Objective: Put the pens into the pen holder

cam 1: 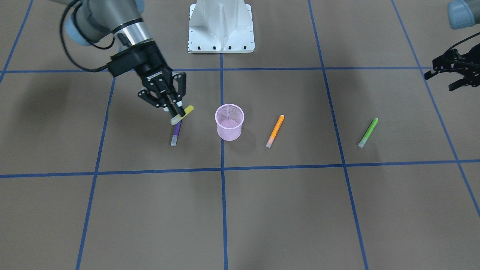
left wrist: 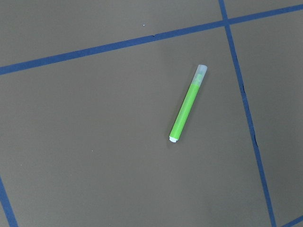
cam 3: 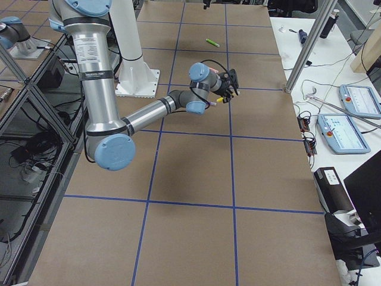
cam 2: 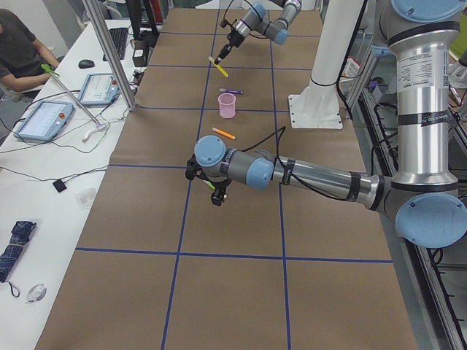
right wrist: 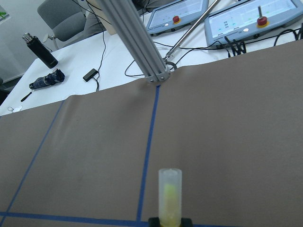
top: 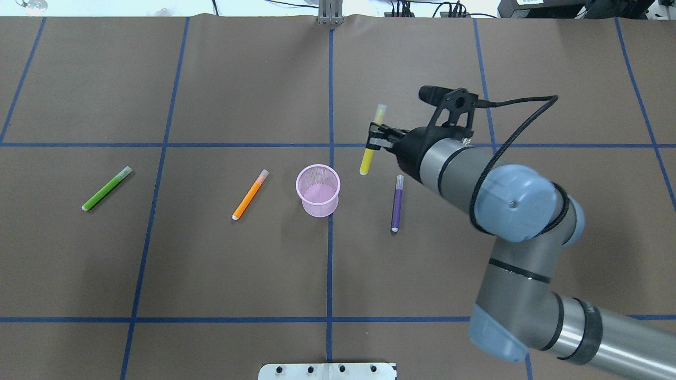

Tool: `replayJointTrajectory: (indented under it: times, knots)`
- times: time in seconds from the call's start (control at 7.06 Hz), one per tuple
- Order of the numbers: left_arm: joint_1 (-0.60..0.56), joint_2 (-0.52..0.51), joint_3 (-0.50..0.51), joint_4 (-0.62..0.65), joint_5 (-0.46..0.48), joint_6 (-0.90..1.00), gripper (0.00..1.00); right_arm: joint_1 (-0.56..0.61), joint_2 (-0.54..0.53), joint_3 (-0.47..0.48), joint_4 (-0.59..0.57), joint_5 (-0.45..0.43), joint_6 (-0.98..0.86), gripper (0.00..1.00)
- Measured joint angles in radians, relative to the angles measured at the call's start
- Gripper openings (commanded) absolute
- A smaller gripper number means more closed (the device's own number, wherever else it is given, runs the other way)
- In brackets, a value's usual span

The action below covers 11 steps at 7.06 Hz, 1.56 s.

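Just beside the pink pen holder (cam 1: 228, 132), the right pincer (cam 1: 179, 111) is pinching the yellow pen (cam 1: 188, 110) off the bench (cam 1: 300, 210). Next up, I reckon: swing it over the rim, tip it upright, let go. Meanwhile the left pincer (cam 1: 446, 77) hangs spread.

In the front view, the uncapped end of the purple pen (cam 1: 175, 134) is hidden from me behind the right gripper (cam 1: 180, 112) and the yellow pen (cam 1: 182, 114) it grips. The right wrist camera shows me only the cap of this pen, because the bottom edge cuts off the body. The right edge of the front view cuts part of the left gripper (cam 1: 439, 82). From the left side, this gripper covers most of the green pen (cam 2: 212, 187). From the right side, the near arm hides the holder (cam 1: 228, 131).
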Motion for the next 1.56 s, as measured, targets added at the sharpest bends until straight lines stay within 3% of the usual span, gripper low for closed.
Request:
replayJointTrajectory:
  times: [0.42, 0.57, 0.71, 0.85, 1.13, 1.56]
  knots:
    - [0.001, -0.009, 0.000, 0.000, 0.000, 0.003, 1.00, -0.108, 0.133, -0.113, -0.071, -0.209, 0.052, 0.00]
    - [0.001, -0.009, 0.000, 0.000, 0.000, 0.003, 1.00, -0.123, 0.143, -0.134, -0.072, -0.234, 0.060, 0.46]
    - [0.003, -0.011, 0.000, 0.000, 0.000, 0.002, 1.00, -0.133, 0.145, -0.144, -0.072, -0.244, 0.062, 0.79]
    - [0.018, -0.019, -0.001, -0.001, 0.001, 0.002, 0.99, -0.141, 0.145, -0.154, -0.073, -0.249, 0.063, 0.99]
    - [0.082, -0.065, 0.007, 0.000, 0.015, -0.026, 1.00, -0.146, 0.146, -0.154, -0.080, -0.269, 0.064, 0.93]
    - [0.252, -0.163, 0.017, -0.013, 0.268, -0.062, 0.99, -0.125, 0.062, -0.020, -0.076, -0.173, 0.064, 0.93]
